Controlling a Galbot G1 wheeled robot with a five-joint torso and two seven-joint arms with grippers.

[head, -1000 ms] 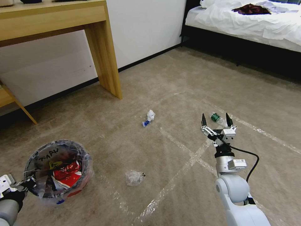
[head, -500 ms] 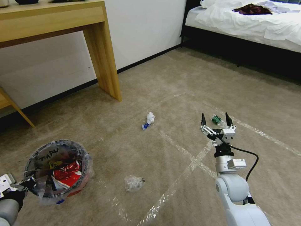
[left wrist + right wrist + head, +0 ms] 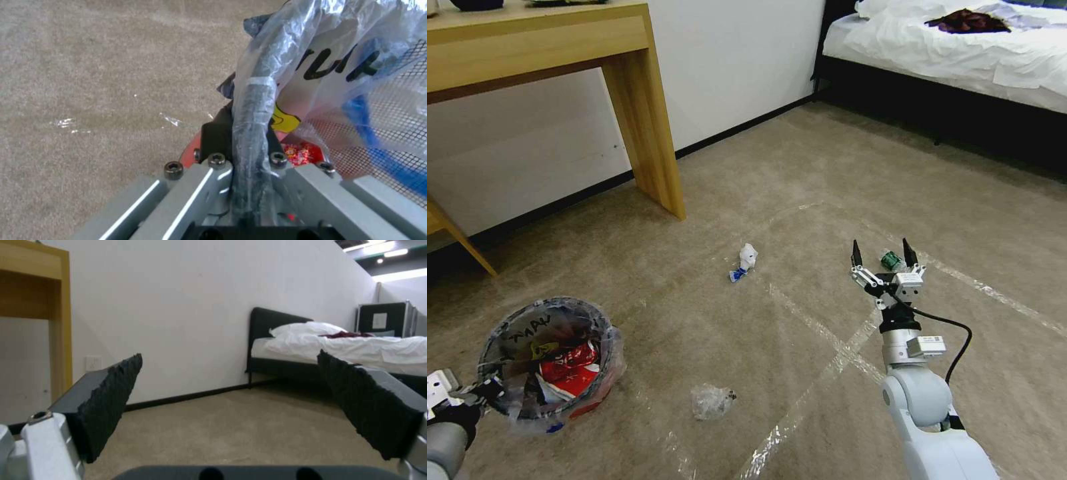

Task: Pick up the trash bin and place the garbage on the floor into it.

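Camera shifted; left hand [image 3: 484, 389] still clamps trash bin [image 3: 550, 357] rim.

The floor [image 3: 800, 167] is beige-grey short-pile carpet, crossed by shiny clear tape lines [image 3: 827, 333] that meet in a grid. A crumpled white tissue with a blue scrap [image 3: 744, 260] lies near the middle, close to one tape line. A ball of clear plastic [image 3: 710, 400] lies nearer the robot, well apart from the tissue. A green-labelled bottle [image 3: 890, 260] lies by another tape line to the right. A wooden leg of the worktop [image 3: 647, 127] stands on the carpet near the wall, and the bed [image 3: 960, 47] stands at the far right.
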